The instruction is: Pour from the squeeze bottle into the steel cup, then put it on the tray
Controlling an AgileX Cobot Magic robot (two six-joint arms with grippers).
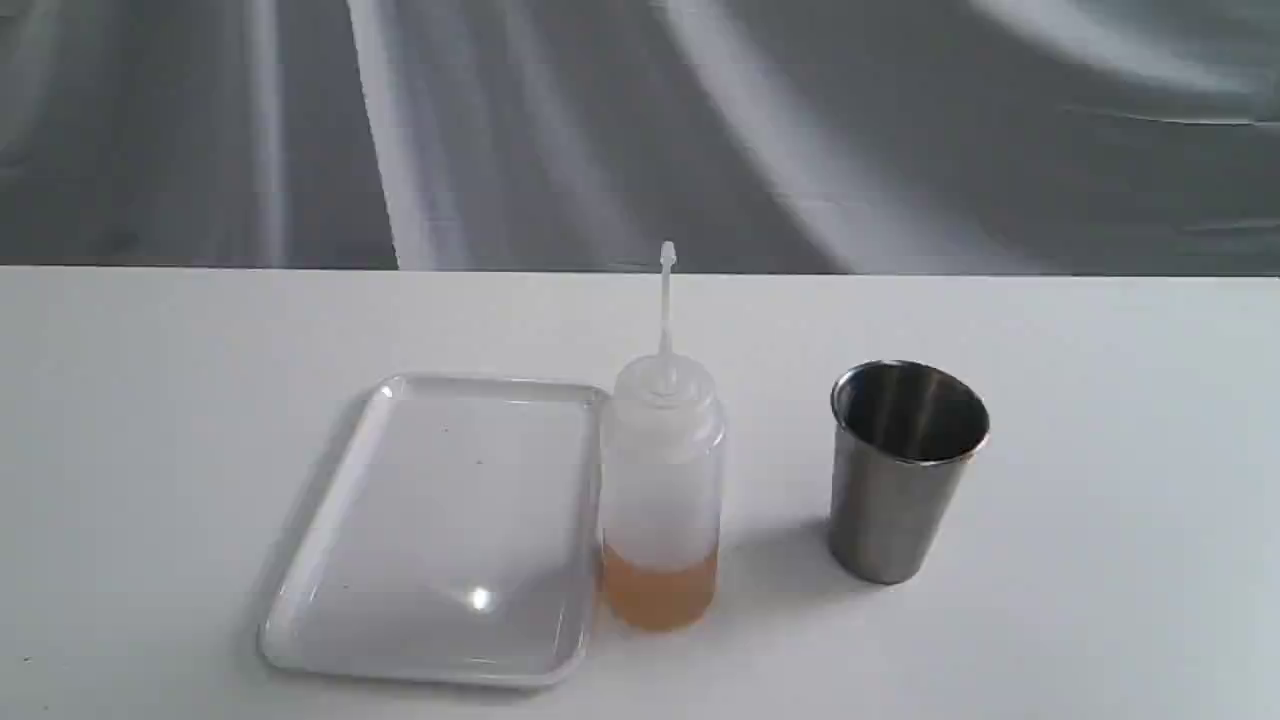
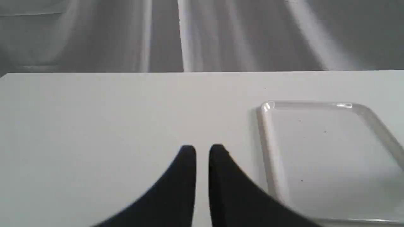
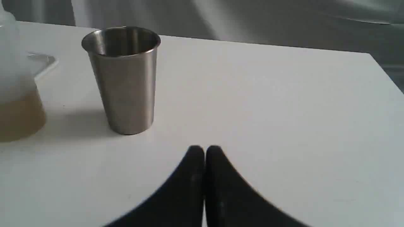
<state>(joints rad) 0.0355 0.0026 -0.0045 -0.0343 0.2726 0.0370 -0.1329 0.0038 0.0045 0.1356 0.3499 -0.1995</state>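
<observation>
The squeeze bottle stands upright mid-table, a little amber liquid at its bottom and its thin nozzle pointing up. Its edge shows in the right wrist view. The steel cup stands upright to its right, also seen in the right wrist view. The white tray lies flat just left of the bottle and holds nothing. My left gripper hovers over bare table beside the tray, fingers nearly together, holding nothing. My right gripper is shut, short of the cup. Neither gripper appears in the exterior view.
The white table ends at a far edge against a grey draped backdrop. The table's right corner shows in the right wrist view.
</observation>
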